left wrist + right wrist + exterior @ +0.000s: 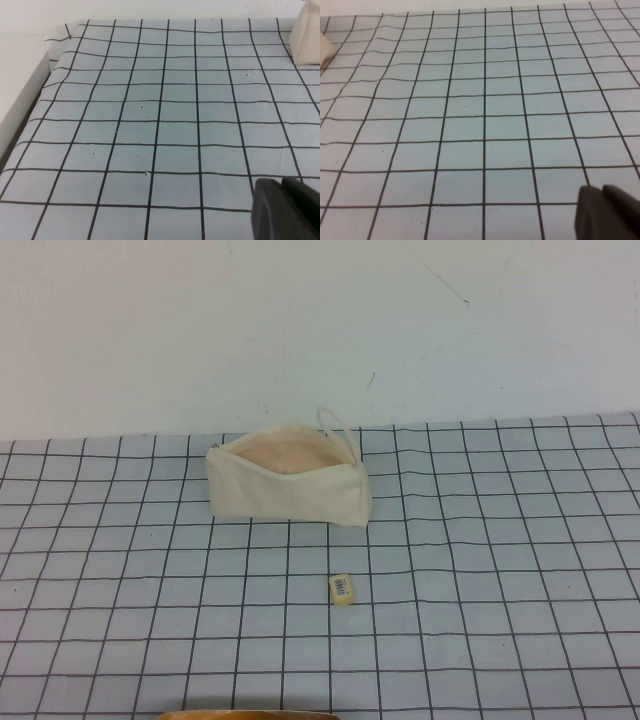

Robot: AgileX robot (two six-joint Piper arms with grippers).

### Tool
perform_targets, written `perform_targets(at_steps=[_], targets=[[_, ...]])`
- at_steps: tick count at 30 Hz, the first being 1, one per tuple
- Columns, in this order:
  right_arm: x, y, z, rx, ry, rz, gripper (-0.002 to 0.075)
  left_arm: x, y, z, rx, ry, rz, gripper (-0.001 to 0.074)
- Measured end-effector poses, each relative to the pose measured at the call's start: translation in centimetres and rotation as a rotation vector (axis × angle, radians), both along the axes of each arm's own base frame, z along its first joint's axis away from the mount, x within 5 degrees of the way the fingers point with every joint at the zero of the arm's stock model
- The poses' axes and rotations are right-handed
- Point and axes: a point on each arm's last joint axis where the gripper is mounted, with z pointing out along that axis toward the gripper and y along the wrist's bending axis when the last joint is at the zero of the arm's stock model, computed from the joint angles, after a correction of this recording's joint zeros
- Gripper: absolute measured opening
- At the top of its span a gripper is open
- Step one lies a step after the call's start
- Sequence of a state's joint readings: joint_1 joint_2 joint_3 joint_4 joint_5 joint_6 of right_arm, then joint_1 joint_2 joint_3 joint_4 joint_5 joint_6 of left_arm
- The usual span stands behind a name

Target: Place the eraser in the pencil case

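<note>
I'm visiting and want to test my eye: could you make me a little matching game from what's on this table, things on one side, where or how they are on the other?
Things:
1. eraser
2. pencil case
3. left gripper
4. right gripper

Descriptions:
A. unzipped, pinkish lining showing, near the wall
B. dark tip seen only in its own wrist camera; a corner of the pouch shows far off in that picture
C. lying flat on the grid cloth, nearer the robot than the pouch
D. dark tip over bare grid squares, right side

Pairs: 1-C, 2-A, 3-B, 4-D
</note>
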State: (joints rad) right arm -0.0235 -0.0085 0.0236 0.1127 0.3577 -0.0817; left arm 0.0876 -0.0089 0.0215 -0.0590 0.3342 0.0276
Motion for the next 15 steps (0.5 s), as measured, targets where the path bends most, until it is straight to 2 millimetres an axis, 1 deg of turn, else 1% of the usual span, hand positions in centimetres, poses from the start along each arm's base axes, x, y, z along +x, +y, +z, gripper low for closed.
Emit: perform_targets(at_steps=[15], targets=[[0.02,-0.06,0.05,-0.015,-0.007,-0.002,-0.0003,0.0,0.0,0.0,0.0,0.0,0.0,-0.0001]])
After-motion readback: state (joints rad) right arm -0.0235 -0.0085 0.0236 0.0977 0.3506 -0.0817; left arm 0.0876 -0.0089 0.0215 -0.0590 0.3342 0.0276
